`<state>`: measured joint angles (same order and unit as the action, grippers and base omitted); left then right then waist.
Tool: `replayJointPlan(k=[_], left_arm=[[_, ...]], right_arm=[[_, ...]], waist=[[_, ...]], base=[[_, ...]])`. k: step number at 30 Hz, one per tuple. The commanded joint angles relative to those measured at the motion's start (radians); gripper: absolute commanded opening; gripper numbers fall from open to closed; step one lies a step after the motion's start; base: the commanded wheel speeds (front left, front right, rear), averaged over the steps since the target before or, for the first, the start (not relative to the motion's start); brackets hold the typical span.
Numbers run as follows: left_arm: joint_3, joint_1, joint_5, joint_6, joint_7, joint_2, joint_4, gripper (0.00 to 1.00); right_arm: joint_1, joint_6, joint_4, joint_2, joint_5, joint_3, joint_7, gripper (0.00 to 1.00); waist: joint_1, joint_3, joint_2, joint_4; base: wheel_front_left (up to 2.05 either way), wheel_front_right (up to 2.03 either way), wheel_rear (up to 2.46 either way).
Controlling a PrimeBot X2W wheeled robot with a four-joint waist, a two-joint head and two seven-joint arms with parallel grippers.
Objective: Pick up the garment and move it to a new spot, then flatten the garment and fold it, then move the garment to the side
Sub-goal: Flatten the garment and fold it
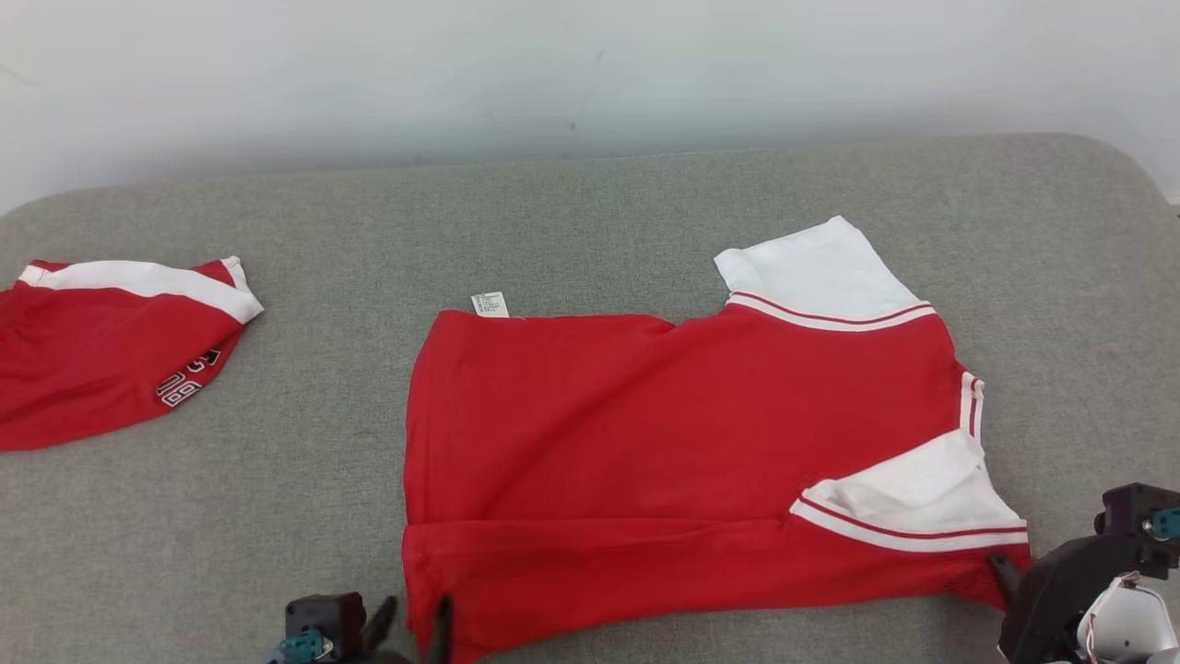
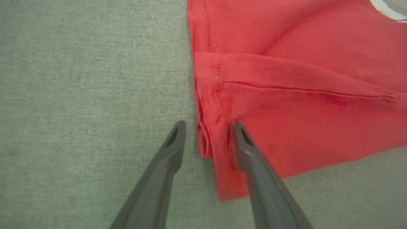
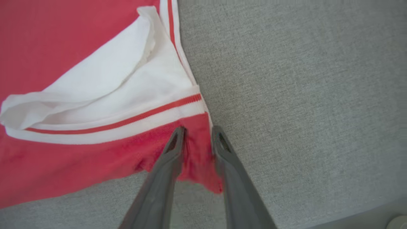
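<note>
Here, a red T-shirt (image 1: pixel 645 433) with white sleeves lies flat on the grey upholstered surface (image 1: pixel 590 231). It sits right of the surface's middle and close to the near edge, with a strip folded over along its near side. A small white label (image 1: pixel 489 303) pokes out at the shirt's far left corner.

The left gripper (image 2: pixel 209 125) sits at the shirt's near left corner, its claw released. The two dark fingers stand apart, one over bare upholstery and the other on the red cloth, with the doubled hem between them. The right gripper (image 3: pixel 199 130) is at the near right corner, just below the folded white sleeve (image 3: pixel 120 92). It is likewise released, its fingers a little apart astride a red tip of cloth.

A second red-and-white garment (image 1: pixel 101 360) lies at the left edge, well apart.
</note>
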<state>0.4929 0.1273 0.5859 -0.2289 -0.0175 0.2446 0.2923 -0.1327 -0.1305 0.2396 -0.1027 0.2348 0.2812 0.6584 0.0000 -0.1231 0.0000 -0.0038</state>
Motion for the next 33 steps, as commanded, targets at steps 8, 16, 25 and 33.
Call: replayJointPlan(k=[8, 16, 25, 33], left_arm=[[-0.045, 0.059, 0.002, -0.023, -0.017, 0.045, -0.083, 1.00], [-0.080, 0.311, 0.049, 0.021, -0.107, 0.033, -0.052, 1.00], [-0.040, 0.614, 0.040, 0.072, -0.227, -0.006, 0.121, 1.00], [-0.018, 0.733, 0.030, 0.098, -0.249, -0.029, 0.220, 1.00]], right_arm=[[-0.129, 0.000, -0.070, -0.019, 0.016, -0.009, 0.005, 1.00], [-0.414, 0.000, 0.041, -0.069, 0.062, -0.072, 0.082, 1.00], [-0.732, 0.000, 0.296, -0.105, 0.025, -0.131, 0.002, 1.00], [-0.870, 0.000, 0.426, -0.137, -0.009, -0.223, -0.061, 1.00]], waist=[[0.0000, -0.036, 0.0000, -0.002], [0.0000, -0.129, 0.0000, 0.010], [0.0000, -0.266, 0.0000, 0.028], [0.0000, -0.322, 0.0000, 0.031]], base=[[0.00, 0.00, 0.00], [0.00, 0.00, 0.00], [0.00, 0.00, 0.00], [0.00, 0.00, 0.00]])
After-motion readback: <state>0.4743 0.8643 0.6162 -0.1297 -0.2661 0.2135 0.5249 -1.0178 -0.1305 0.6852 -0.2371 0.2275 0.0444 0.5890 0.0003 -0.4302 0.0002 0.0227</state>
